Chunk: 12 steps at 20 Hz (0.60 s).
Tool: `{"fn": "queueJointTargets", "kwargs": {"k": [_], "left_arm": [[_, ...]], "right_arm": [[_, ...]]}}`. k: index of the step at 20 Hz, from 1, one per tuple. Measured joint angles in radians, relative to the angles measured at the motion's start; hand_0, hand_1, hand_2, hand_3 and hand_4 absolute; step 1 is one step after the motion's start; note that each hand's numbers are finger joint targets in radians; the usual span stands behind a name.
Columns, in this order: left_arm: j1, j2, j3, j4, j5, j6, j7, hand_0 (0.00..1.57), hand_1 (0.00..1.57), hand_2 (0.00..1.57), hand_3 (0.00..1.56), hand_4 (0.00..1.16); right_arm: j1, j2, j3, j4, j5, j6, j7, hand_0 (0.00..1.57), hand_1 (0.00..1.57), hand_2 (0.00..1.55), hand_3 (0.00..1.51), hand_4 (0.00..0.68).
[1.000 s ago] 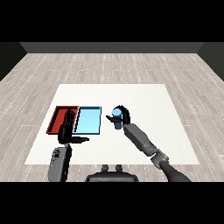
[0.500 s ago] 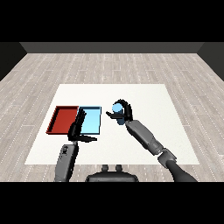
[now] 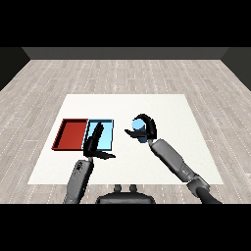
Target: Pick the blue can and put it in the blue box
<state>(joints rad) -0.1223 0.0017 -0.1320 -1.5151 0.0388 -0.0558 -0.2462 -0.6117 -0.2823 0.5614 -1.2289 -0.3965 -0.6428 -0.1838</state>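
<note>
My right hand [image 3: 148, 128] has carried the blue can [image 3: 139, 129] slightly to the right, fingers wrapped around it, right of the light blue tray [image 3: 109, 139]. My open left hand [image 3: 95, 143] overhangs that tray and could block the drop.

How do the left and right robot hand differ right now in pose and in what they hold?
The right robot hand is curled round the blue can, to the right of the trays; the left robot hand holds nothing. The right one's fingers wrap the can, while the left one's fingers are straight, reaching over the near edge of the blue tray. Both are black, on grey forearms.
</note>
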Motion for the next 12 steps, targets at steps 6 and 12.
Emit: {"fn": "queueJointTargets", "kwargs": {"k": [6,12], "left_arm": [[-0.040,-0.001,-0.085,0.073,0.054,0.062,0.015,0.00,0.00,0.00,0.00,0.00],[-0.052,-0.001,-0.161,0.082,0.079,0.117,0.041,0.00,0.00,0.00,0.00,0.00]], "right_arm": [[0.092,-0.032,-0.010,-0.156,0.093,0.002,0.065,1.46,1.46,1.46,1.40,0.612],[0.118,0.026,-0.053,-0.172,0.186,0.064,0.095,1.49,1.49,1.47,1.40,0.620]]}}
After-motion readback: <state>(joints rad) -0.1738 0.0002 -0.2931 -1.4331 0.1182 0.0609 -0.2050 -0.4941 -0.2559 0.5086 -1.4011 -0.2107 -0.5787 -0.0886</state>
